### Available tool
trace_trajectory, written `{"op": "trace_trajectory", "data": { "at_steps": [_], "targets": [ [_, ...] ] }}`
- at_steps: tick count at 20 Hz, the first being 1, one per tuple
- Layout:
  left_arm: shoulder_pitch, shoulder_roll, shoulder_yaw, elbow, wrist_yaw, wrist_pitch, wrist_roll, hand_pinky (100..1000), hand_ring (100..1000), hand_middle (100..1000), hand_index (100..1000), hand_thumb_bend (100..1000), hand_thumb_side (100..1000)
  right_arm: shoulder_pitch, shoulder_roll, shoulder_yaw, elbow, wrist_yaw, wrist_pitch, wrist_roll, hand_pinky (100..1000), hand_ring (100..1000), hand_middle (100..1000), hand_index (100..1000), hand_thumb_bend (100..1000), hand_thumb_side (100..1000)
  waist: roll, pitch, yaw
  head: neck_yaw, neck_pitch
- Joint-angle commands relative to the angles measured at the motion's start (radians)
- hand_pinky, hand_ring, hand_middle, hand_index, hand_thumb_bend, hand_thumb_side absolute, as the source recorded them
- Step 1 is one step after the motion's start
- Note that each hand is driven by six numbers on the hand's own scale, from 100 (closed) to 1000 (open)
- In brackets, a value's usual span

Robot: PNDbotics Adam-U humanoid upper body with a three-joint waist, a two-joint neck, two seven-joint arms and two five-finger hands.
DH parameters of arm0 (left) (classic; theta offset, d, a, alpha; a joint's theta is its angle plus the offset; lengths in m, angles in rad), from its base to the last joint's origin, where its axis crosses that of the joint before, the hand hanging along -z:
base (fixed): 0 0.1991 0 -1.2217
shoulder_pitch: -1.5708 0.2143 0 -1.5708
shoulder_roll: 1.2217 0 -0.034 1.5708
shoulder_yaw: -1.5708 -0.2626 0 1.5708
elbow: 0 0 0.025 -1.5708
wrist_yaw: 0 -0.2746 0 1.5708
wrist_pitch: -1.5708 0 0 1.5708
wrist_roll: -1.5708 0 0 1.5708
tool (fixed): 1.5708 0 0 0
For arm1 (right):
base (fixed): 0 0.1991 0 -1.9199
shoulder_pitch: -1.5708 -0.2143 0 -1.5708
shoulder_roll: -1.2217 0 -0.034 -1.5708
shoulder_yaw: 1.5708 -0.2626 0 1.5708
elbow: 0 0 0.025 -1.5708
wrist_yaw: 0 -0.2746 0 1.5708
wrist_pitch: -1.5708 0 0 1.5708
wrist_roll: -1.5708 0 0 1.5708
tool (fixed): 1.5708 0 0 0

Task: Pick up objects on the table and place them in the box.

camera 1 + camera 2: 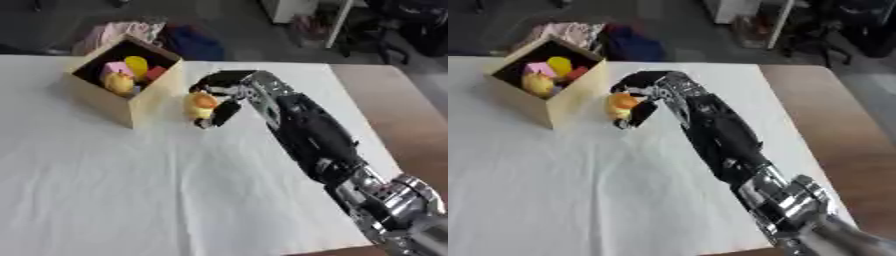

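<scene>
An open cardboard box (149, 102) stands at the back left of the white table. Inside it lie a pink block (115, 68), a yellow round piece (136, 64), a red piece (155, 73) and a yellow toy (119, 83). My right arm reaches in from the lower right. My right hand (223, 95) is just right of the box, its fingers curled round a yellow and orange toy (200, 105). The toy rests on the table beside the box's right wall, below its rim. My left hand shows in neither view.
A white cloth (131, 190) covers the table, with bare brown tabletop (411, 120) along the right side. Beyond the far edge lie pink and blue bundles (175, 37) on the floor, and dark furniture stands at the upper right.
</scene>
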Motion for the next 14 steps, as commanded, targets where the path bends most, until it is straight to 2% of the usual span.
{"op": "trace_trajectory", "data": {
  "at_steps": [1,4,7,11,12,13,14],
  "targets": [
    [-0.007,0.010,0.011,-0.014,-0.001,-0.002,0.004,762,613,680,858,100,728,-0.009,-0.016,-0.026,-0.026,0.007,0.030,0.008,726,749,793,887,236,417,0.008,-0.016,0.000,0.003,-0.013],
    [-0.007,0.009,0.011,-0.014,-0.001,-0.002,0.004,762,612,680,857,100,730,-0.007,-0.004,-0.037,-0.036,0.008,0.054,-0.043,648,670,734,817,200,208,0.008,-0.013,0.001,0.002,-0.015],
    [-0.007,0.008,0.011,-0.014,-0.001,-0.001,0.004,762,612,677,858,100,730,-0.006,0.003,-0.036,-0.028,0.022,0.058,-0.102,595,620,686,776,185,108,0.008,-0.012,0.003,0.001,-0.015],
    [-0.006,0.007,0.012,-0.014,0.000,-0.001,0.005,762,603,672,858,100,730,-0.005,0.012,-0.036,-0.007,0.038,0.052,-0.181,519,554,575,666,158,100,0.008,-0.012,0.005,0.000,-0.017],
    [-0.005,0.007,0.012,-0.014,0.000,-0.001,0.005,762,601,671,858,100,731,-0.006,0.012,-0.035,-0.004,0.037,0.047,-0.201,491,528,539,626,102,100,0.008,-0.012,0.006,0.001,-0.017],
    [-0.005,0.007,0.013,-0.014,0.000,-0.001,0.005,762,601,671,858,100,730,-0.008,0.012,-0.035,-0.003,0.033,0.042,-0.219,485,523,531,619,132,100,0.008,-0.012,0.006,0.001,-0.017],
    [-0.005,0.007,0.013,-0.014,0.000,-0.001,0.005,762,600,671,858,100,730,-0.011,0.011,-0.034,-0.004,0.025,0.035,-0.236,475,510,509,593,116,100,0.008,-0.013,0.006,0.001,-0.017]
  ]
}}
